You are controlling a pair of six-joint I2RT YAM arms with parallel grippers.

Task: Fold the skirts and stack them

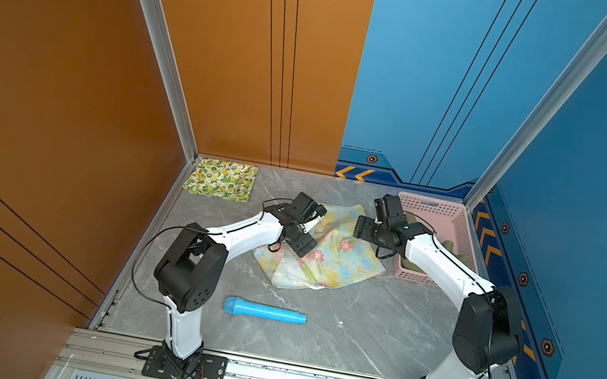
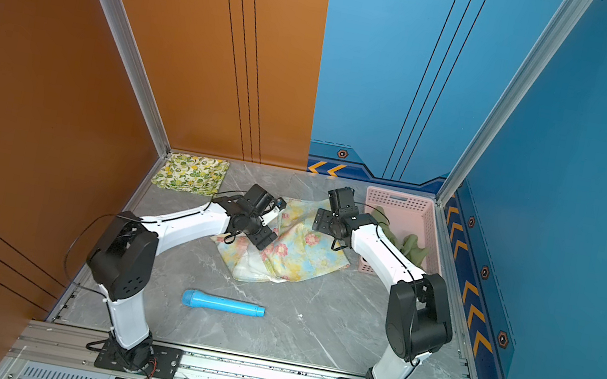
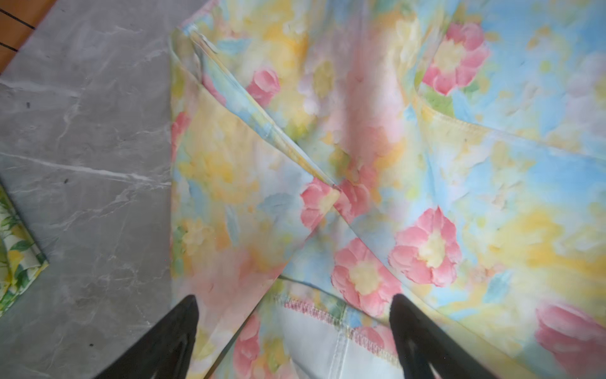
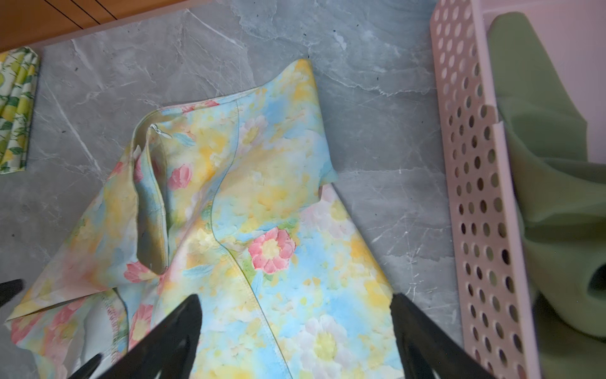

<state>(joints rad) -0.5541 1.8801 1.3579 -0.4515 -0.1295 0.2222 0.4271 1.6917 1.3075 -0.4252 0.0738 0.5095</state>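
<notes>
In both top views, a crumpled pastel blue-and-yellow cloth skirt with pink flowers point(image 1: 328, 254) is seen lying mid-table on the grey marble-patterned tabletop point(image 1: 352, 334), between the two arms. A white cloth skirt printed with lemons and leaves point(image 1: 221, 178) is laid folded flat in the far left corner, well apart from it. A plain olive green cloth skirt point(image 2: 412, 245) is bunched inside the pink perforated plastic basket point(image 1: 436, 206) at the far right. A light blue plastic cylinder point(image 1: 264, 312) is lying on its side nearer the arm bases. The left gripper point(image 1: 302, 244) is held over the floral skirt's left part and the right gripper point(image 1: 364, 228) over its far right edge. In the left wrist view, the left gripper point(image 3: 293, 298) is shown with its jaws spread wide and nothing clamped. Folds and a stitched seam of the floral skirt are seen beneath, and whether the fingertips point(image 3: 183, 321) touch the cloth cannot be told. In the right wrist view, the right gripper point(image 4: 295, 297) is likewise shown spread wide and empty above the floral skirt, whose zipper point(image 4: 160, 131) is seen at the waist. The basket wall stands beside it, with the olive skirt inside.
</notes>
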